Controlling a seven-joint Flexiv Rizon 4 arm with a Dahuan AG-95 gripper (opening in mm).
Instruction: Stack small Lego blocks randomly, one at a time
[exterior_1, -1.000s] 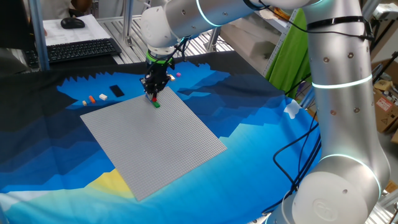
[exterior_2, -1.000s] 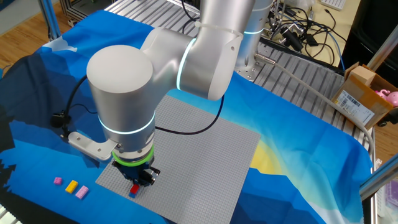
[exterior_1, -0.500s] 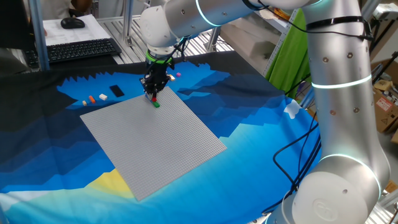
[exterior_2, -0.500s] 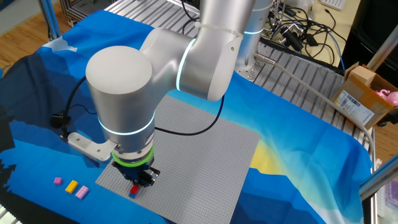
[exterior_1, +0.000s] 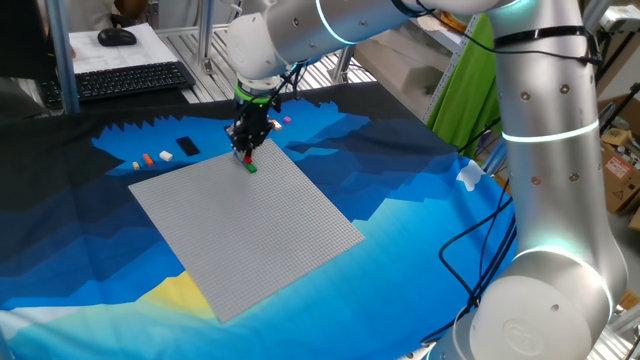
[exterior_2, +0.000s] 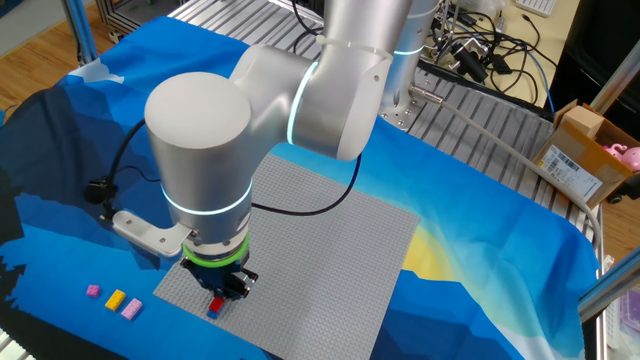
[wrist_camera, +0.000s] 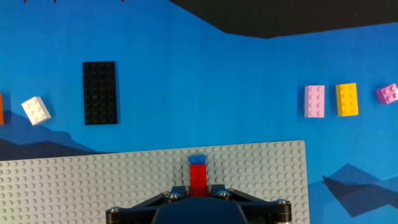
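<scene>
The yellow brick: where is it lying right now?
In the hand view the yellow brick lies on the blue cloth at the right, off the grey baseplate, between a pink brick and a purple brick.

Pincer (wrist_camera: 198, 194) fingertips cut off by frame bottom; orange block (wrist_camera: 1, 108) clipped at left edge

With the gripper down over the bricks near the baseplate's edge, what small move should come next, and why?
Probably press straight down a touch, then let go. In the hand view the gripper has its fingers on either side of the red brick on top of a blue one on the grey baseplate; whether it is seated cannot be told.
</scene>
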